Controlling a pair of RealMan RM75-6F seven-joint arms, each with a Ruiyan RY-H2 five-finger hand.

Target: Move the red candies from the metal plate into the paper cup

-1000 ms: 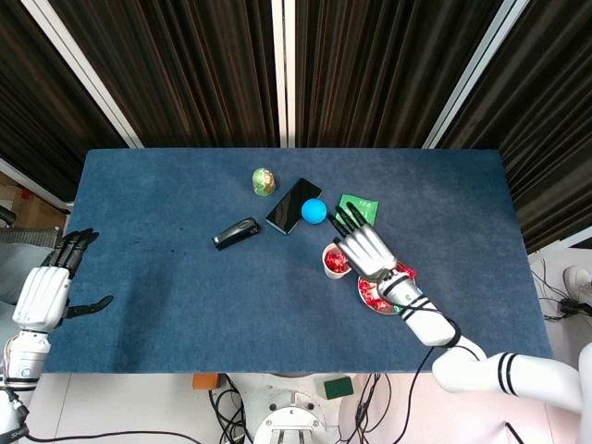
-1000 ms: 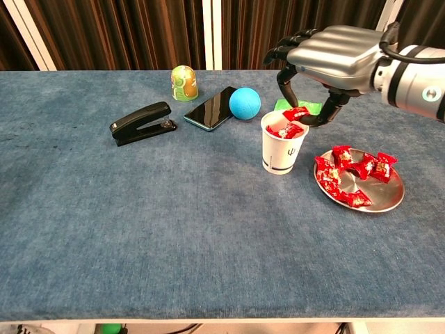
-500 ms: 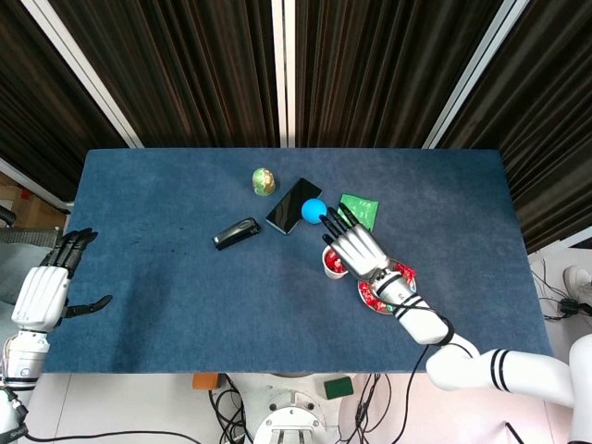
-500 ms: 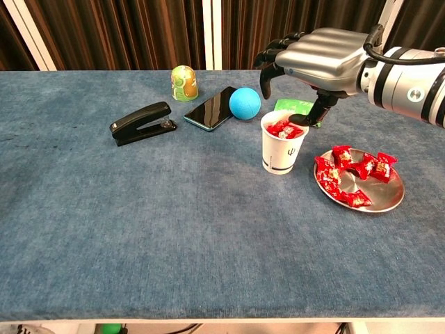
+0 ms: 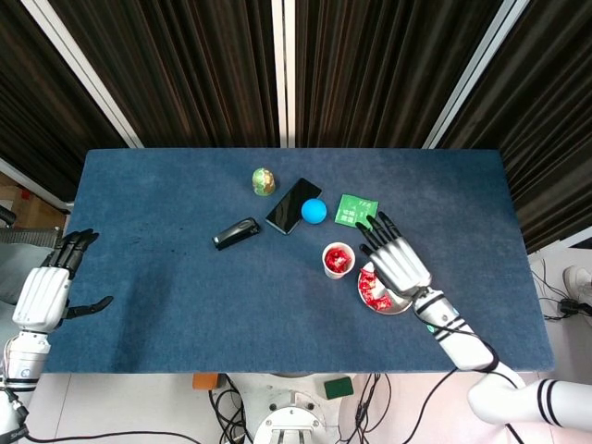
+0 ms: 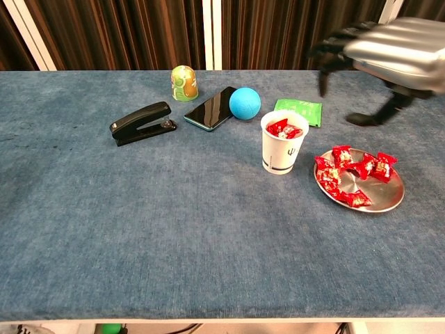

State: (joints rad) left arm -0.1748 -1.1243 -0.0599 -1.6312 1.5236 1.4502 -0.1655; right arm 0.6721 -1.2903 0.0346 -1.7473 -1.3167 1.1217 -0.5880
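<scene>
Stapler, phone, blue ball, green packet.

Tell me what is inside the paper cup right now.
The paper cup holds red candies, piled up to about its rim. How many lie below the top ones cannot be seen, since the cup wall and the upper candies cover them.
</scene>
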